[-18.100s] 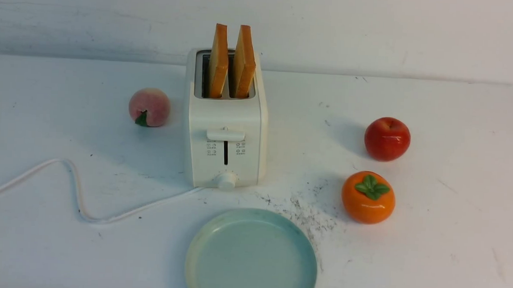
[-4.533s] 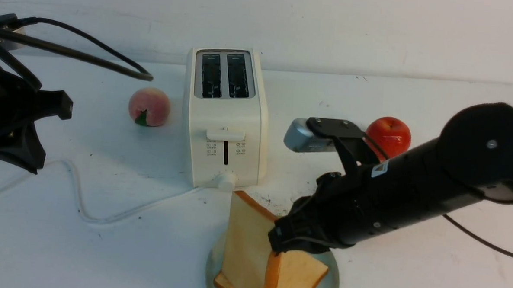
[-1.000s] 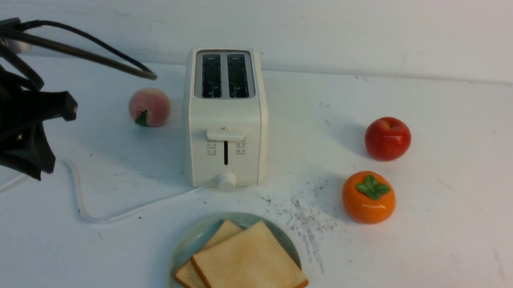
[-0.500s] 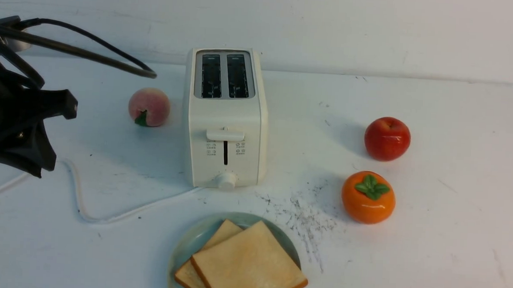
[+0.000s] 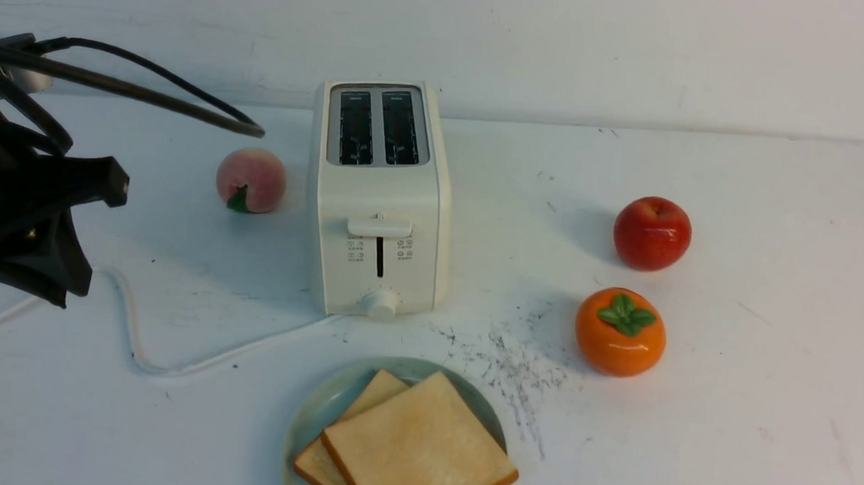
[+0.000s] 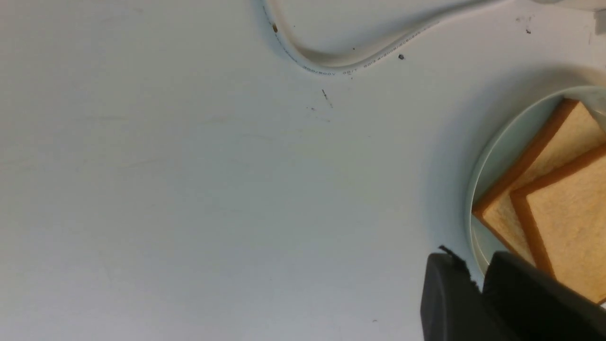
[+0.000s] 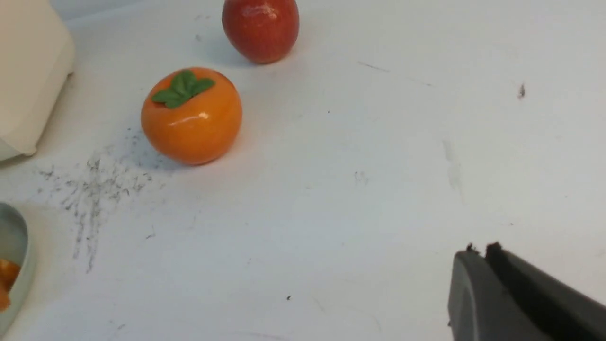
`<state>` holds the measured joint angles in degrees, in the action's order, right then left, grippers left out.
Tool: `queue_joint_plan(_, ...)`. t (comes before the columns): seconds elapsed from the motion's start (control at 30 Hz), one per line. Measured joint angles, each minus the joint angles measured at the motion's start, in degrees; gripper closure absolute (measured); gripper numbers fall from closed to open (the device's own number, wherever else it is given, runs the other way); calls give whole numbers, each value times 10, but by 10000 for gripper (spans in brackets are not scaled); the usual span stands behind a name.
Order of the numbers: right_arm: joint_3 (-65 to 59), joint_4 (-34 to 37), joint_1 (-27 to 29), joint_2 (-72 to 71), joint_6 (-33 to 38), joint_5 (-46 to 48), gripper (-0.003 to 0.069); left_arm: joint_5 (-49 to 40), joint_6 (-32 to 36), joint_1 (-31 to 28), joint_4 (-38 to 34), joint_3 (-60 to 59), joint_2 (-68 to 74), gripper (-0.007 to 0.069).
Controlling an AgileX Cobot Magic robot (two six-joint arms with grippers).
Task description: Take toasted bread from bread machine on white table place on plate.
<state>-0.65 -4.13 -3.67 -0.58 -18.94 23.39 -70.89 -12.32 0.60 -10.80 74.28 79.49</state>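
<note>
Left fingers [image 6: 478, 265] above white cord

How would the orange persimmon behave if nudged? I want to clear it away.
The persimmon looks round and glossy, so it would probably roll, and may slip in a pinch. Its squat shape rests steadily on the white table, so a light touch may only rock it.

2 slices of toasted bread [image 5: 423, 446] lie flat and overlapping on the pale blue-green plate [image 5: 319, 412] at the near middle of the white table [image 5: 724, 401], the upper slice covering most of the lower. Just beyond stands the cream-white bread machine [image 5: 381, 196], upright, both slots empty, its white cord [image 5: 136, 346] trailing left.
</note>
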Motion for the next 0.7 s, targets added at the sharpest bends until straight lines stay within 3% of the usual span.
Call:
queue_joint_plan(0.4, 0, 22, 14, 0, 0, 0, 612, 0, 28, 0, -7, 0, -10, 515)
queue_joint_plan(0.7, 0, 21, 15, 0, 7, 0, 600, -4, 41, 0, 20, 0, -122, 515)
